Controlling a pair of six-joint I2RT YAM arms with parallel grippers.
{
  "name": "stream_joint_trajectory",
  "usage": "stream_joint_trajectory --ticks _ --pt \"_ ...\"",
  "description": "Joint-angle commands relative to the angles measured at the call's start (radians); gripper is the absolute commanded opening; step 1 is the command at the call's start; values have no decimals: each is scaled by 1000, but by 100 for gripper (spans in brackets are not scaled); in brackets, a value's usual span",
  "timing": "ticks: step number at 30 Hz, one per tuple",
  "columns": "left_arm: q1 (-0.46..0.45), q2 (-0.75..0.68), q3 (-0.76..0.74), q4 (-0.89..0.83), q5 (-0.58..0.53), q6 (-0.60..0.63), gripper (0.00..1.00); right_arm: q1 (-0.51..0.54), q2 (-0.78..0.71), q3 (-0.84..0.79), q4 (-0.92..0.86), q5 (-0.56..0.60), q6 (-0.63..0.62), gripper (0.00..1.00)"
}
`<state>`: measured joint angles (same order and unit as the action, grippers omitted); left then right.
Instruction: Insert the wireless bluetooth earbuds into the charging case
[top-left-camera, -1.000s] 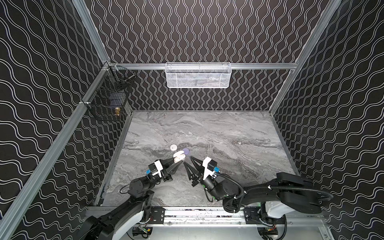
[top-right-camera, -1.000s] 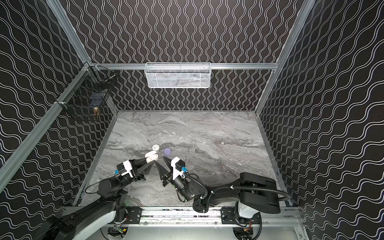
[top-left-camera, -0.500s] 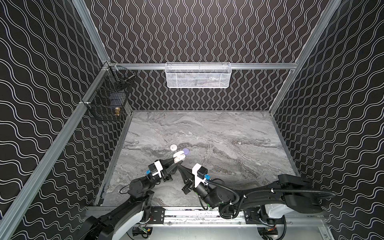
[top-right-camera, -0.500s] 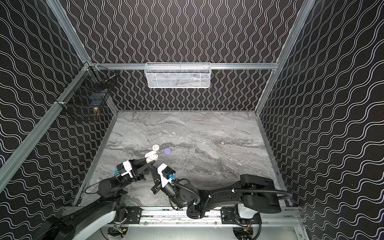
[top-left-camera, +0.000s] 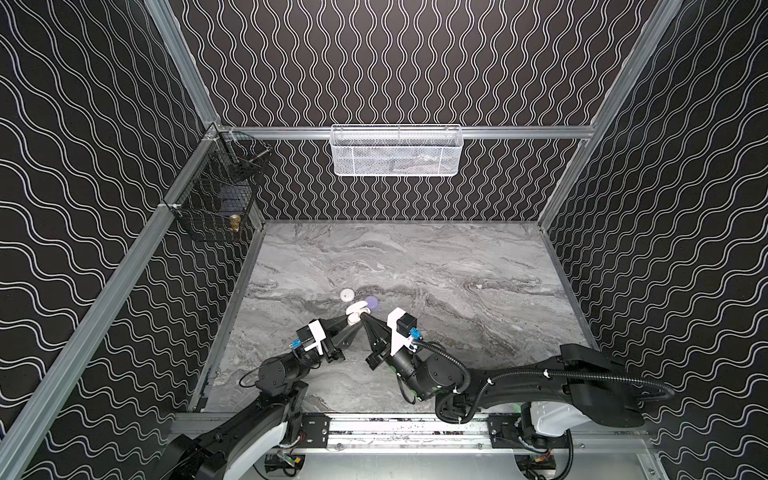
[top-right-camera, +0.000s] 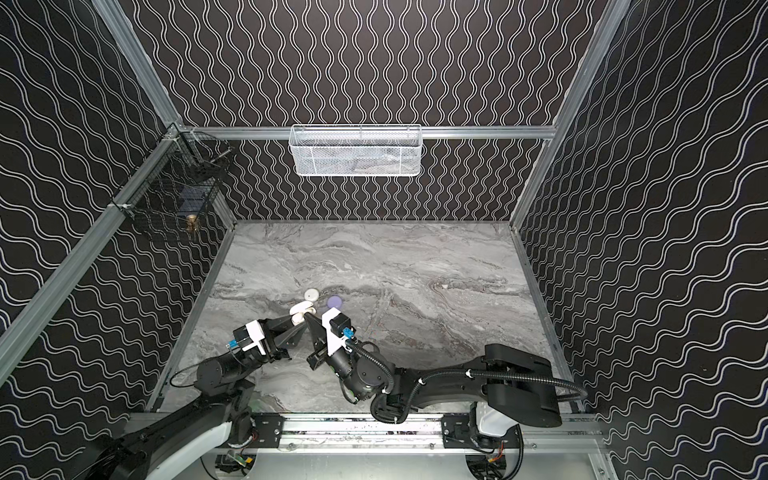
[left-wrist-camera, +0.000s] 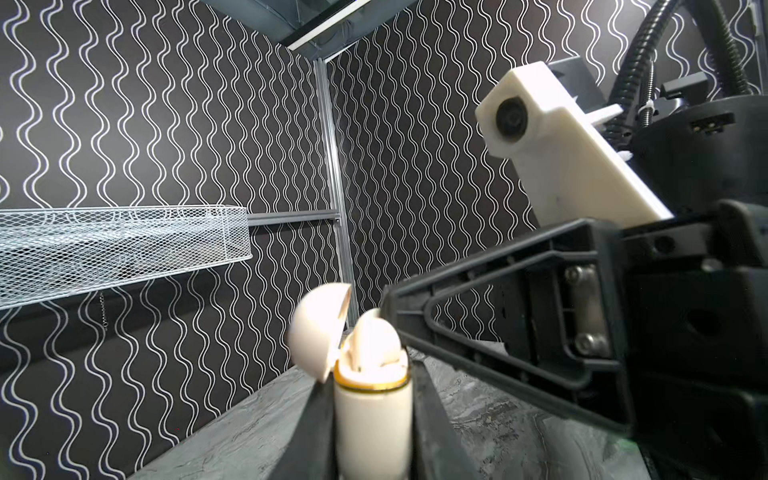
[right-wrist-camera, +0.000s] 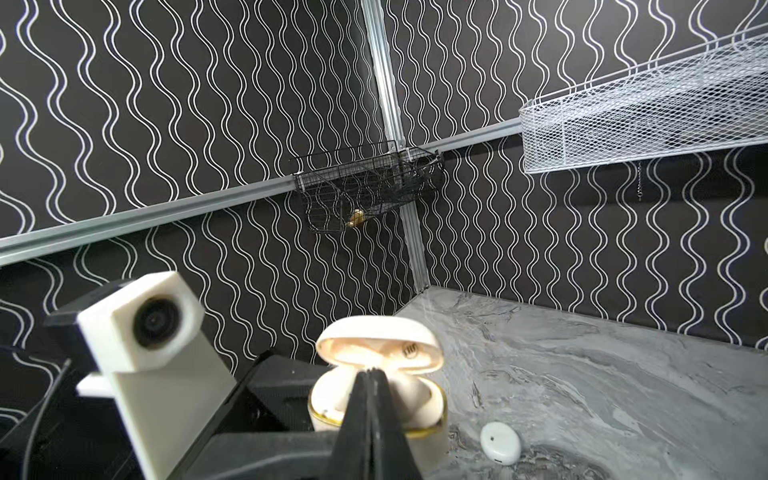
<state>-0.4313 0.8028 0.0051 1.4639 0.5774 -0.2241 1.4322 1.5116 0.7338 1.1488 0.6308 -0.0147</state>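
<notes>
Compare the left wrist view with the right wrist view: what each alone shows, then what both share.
Left wrist only: the right arm's camera housing, and an earbud standing in the cream case, seen side on. Right wrist only: a round white case, the black wire basket, the left arm's camera housing. Both: the open cream case clamped by the left gripper, the shut right gripper at it, the white mesh basket, the marble table.
</notes>
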Motion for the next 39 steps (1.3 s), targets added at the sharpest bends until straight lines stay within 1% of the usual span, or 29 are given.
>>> stream_joint_trajectory --ticks 1,4,6,7,8,9,10,11,12,14,16,20,24,27,30,33,36,38,39 --pt "-1 3 -39 62 9 17 0 10 -39 -31 -5 -25 -6 1" --pt "-1 10 -33 47 15 26 0 22 -128 -45 -46 0 -50 4" --pt "-1 16 -23 18 22 35 0 17 -200 -16 -164 31 -48 9" --pt "-1 18 -14 -1 28 40 0 -2 -235 39 -300 42 -21 12" --pt "-1 25 -6 -16 36 46 0 -45 -253 118 -497 17 44 13" --pt "-2 31 -1 -24 43 50 0 -106 -253 186 -682 -43 126 13" --pt "-3 39 4 -30 51 55 0 -183 -231 300 -877 -133 213 13" --pt "-4 51 10 -31 59 62 0 -240 -192 386 -1026 -182 273 13" --pt "-6 62 13 -33 66 67 0 -268 -155 456 -1114 -194 300 13" --pt "-7 82 24 -41 84 80 0 -299 -64 581 -1278 -205 301 14" --pt "-9 99 37 -61 102 95 0 -311 8 653 -1360 -233 296 16" --pt "-12 119 52 -95 119 125 0 -323 113 742 -1439 -381 288 20" --pt "-12 113 58 -148 108 152 0 -323 162 802 -1518 -452 294 21" --pt "-12 104 63 -196 82 171 0 -322 128 759 -1498 -511 324 21" --pt "-11 95 53 -191 60 170 0 -317 91 688 -1464 -576 361 21" --pt "-12 76 39 -195 14 160 0 -300 59 620 -1462 -571 393 19" --pt "-11 50 53 -262 -4 165 0 -290 8 558 -1464 -539 436 16" --pt "-12 49 80 -328 -6 157 0 -280 -58 518 -1463 -465 471 17" --pt "-12 57 91 -345 -15 145 0 -279 -94 497 -1457 -427 488 21"
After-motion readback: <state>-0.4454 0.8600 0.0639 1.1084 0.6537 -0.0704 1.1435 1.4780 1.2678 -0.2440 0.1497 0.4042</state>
